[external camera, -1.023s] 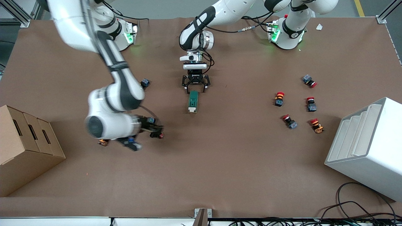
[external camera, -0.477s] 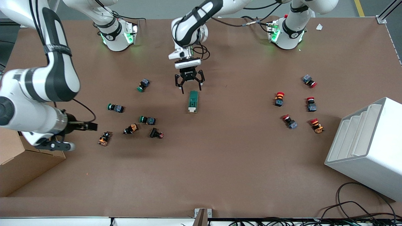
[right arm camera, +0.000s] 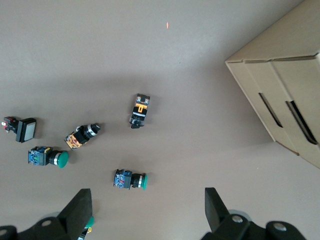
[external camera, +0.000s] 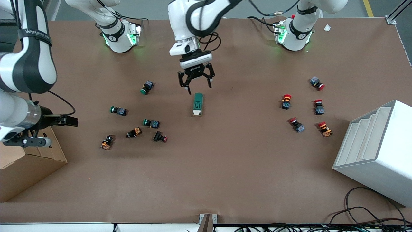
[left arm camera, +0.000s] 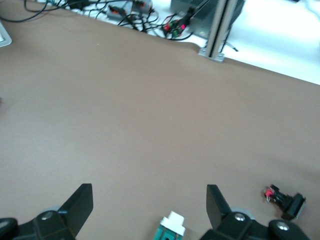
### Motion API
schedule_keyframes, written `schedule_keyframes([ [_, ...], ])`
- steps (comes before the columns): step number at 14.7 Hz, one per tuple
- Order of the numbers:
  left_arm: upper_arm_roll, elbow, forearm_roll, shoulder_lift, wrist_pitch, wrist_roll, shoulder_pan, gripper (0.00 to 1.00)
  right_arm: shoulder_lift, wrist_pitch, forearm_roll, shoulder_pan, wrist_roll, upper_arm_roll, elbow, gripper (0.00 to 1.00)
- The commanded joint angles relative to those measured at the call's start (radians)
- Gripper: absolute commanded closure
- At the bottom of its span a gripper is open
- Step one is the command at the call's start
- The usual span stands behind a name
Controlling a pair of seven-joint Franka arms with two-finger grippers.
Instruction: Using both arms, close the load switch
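Observation:
The load switch [external camera: 198,104], a dark green block with its white lever end nearer the front camera, lies flat mid-table. My left gripper [external camera: 196,85] hangs open high above the switch, not touching it. In the left wrist view the switch's white end [left arm camera: 170,228] shows between the spread fingers of the left gripper [left arm camera: 149,202]. My right gripper [external camera: 73,121] is raised and open over the right arm's end of the table, by the cardboard box. In its wrist view the right gripper [right arm camera: 147,210] is empty, high above several pushbuttons.
Several green and orange pushbuttons [external camera: 151,123] lie toward the right arm's end, and a green one [right arm camera: 131,179] shows in the right wrist view. Several red pushbuttons [external camera: 286,101] lie toward the left arm's end. A cardboard box [external camera: 29,167] and a white tiered bin [external camera: 376,151] stand at the table's ends.
My right arm has swung up and away from the pushbutton cluster toward the cardboard box. My left gripper has lifted off the switch's green end. The switch has not moved.

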Motion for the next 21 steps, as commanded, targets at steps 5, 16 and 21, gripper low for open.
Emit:
schedule_keyframes([
  [5,-0.001,0.052,-0.344,-0.194,-0.082,0.528,0.295,0.0,0.002,-0.027,0.013,-0.056,-0.033,0.024,0.031,0.0],
  [16,0.009,0.196,-0.504,-0.271,-0.343,1.204,0.579,0.0,-0.007,-0.06,0.048,-0.053,-0.024,0.021,0.076,0.0],
  [21,0.188,0.184,-0.762,-0.352,-0.38,1.35,0.594,0.0,-0.064,-0.115,0.039,-0.048,-0.039,0.019,0.08,0.0],
])
